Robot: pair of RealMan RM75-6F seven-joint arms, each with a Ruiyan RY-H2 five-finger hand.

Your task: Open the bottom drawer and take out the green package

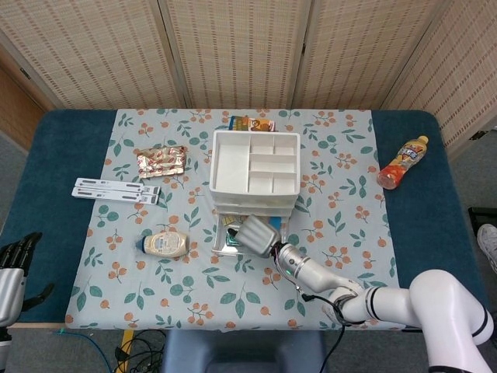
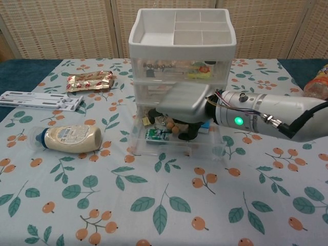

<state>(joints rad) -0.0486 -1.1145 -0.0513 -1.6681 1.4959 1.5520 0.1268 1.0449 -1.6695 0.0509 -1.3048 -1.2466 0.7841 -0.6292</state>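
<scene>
Reaching into the pulled-out bottom drawer [image 2: 177,146], your right hand [image 2: 182,105] lay palm down with its smooth silver shell over the compartment and its dark fingers [image 2: 185,130] curled down among the contents. You cannot tell from either view whether those fingers had closed on anything. The green package [image 2: 156,135], a small flat rectangular pack with a glossy face, lay on the drawer floor just left of the fingers, near the clear front wall, beside some small round tan pieces and a blue item half hidden under the hand.

The drawer unit [image 1: 255,167] was a white plastic box with see-through drawers and a tray top split into square and oblong cells. It stood on a surface [image 1: 345,225] covered by a pale cloth printed with leaves and orange fruit, over a dark blue base.

Your left hand [image 1: 14,268] hung at the near left edge, well apart from everything, black fingers spread and holding nothing.

On the cloth to the left lay a squat cream squeeze bottle [image 2: 69,138] on its side, a crinkled foil packet [image 2: 90,81], and two flat white strips [image 2: 38,100]. An orange drink bottle [image 1: 402,162] lay at the far right.
</scene>
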